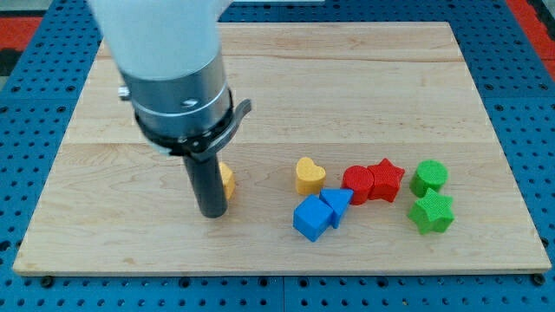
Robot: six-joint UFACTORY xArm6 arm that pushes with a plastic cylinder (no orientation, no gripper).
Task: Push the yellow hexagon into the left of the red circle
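Observation:
The yellow hexagon lies left of centre on the wooden board, mostly hidden behind my rod. My tip rests on the board just left of and below the hexagon, touching or nearly touching it. The red circle sits well to the right, with the yellow heart standing between it and the hexagon. The red star touches the red circle's right side.
A blue cube and a blue triangle lie just below the yellow heart and red circle. A green circle and a green star stand at the right. The board's bottom edge is near.

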